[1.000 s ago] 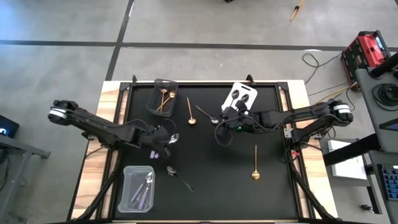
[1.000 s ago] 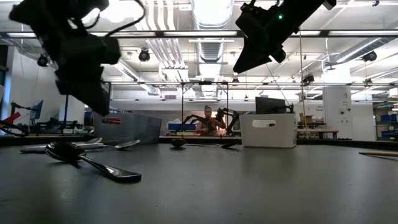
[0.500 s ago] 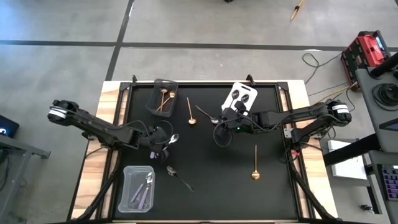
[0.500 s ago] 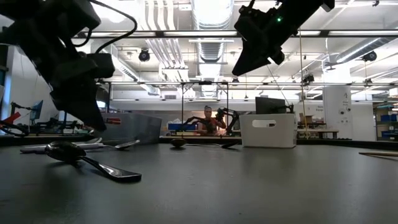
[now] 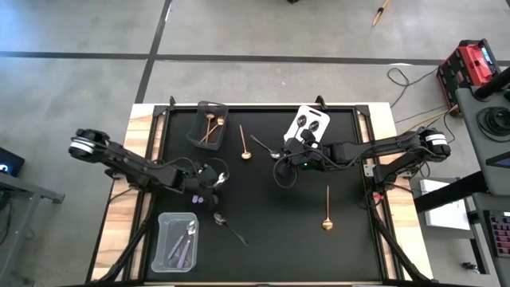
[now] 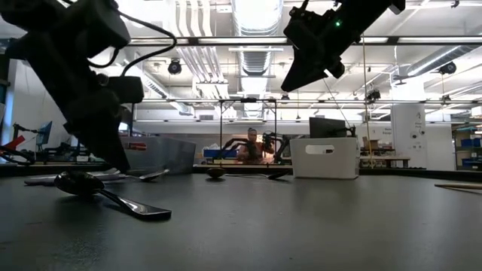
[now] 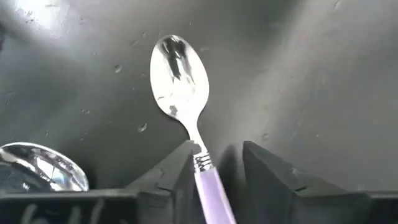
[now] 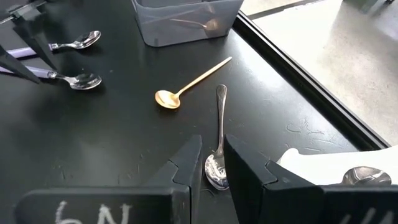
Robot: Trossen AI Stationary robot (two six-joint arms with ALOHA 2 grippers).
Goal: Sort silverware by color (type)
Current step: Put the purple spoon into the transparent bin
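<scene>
The table [image 5: 263, 199] had a black top and pale wooden edges, and it stood on a grey concrete floor [image 5: 80, 80] crossed by dark seam lines. To the right of it sat a red case [image 5: 472, 62] with loose cables [image 5: 414, 80] trailing nearby. In the low view, a large hall opened behind the table, lit by long ceiling lights [image 6: 252, 15] among white ducts [image 6: 192, 53]. A person [image 6: 251, 147] sat at a far bench, with equipment around.
</scene>
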